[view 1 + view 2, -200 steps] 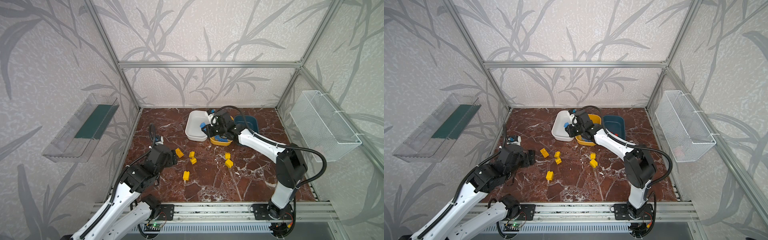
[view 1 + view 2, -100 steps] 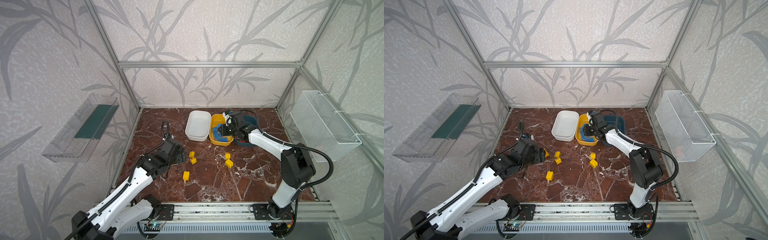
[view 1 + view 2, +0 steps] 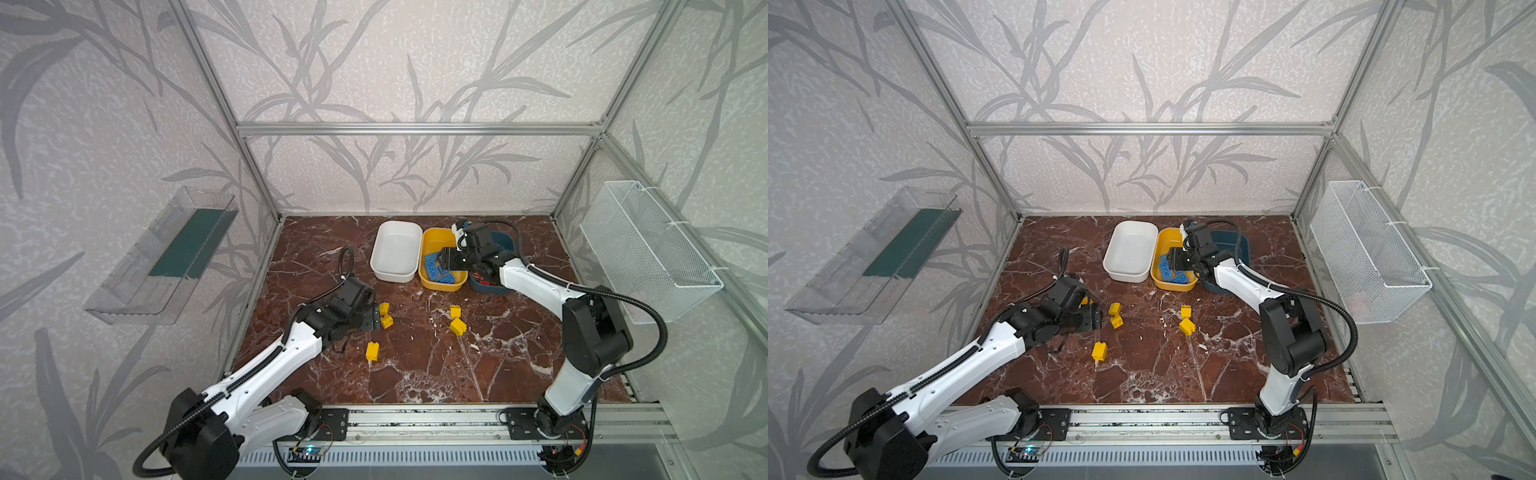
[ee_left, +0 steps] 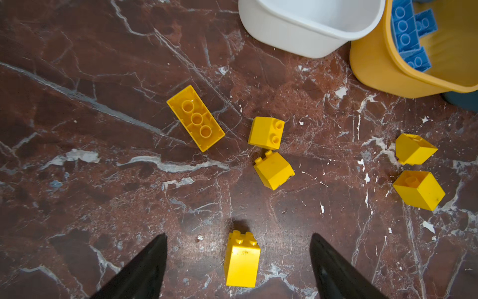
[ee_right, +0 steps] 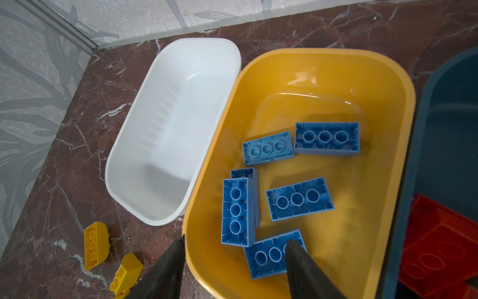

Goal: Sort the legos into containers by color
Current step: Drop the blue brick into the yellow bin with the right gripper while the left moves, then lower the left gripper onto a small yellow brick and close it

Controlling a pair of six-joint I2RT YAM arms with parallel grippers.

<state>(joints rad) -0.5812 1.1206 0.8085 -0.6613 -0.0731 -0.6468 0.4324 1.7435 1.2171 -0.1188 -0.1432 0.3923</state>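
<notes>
Left gripper: jaws spread wide, clamped on nothing, hovering over the marble table
Between its fingers: one short yellow brick on the marble, touching neither finger
Other yellow bricks: loose on the table, well short of the tubs; one pair just beside each other in the middle, a second pair further right
Long yellow brick: lies alone with its hollow underside up (in both top views the left arm covers most of it)
Right gripper: jaws apart and holding nothing, at the near end of the yellow tub; one finger is outside the tub's wall, its mate hangs inside over a blue brick
Blue bricks: all in the yellow tub, undersides up, scattered over its floor; one lies on top of another that is mostly hidden
Red bricks: in the teal tub, in shadow at its near end
White tub: left end of the row at the back of the table, its long side against the yellow tub
Teal tub in both top views: right end of the row, against the yellow tub, partly hidden behind the right arm
</notes>
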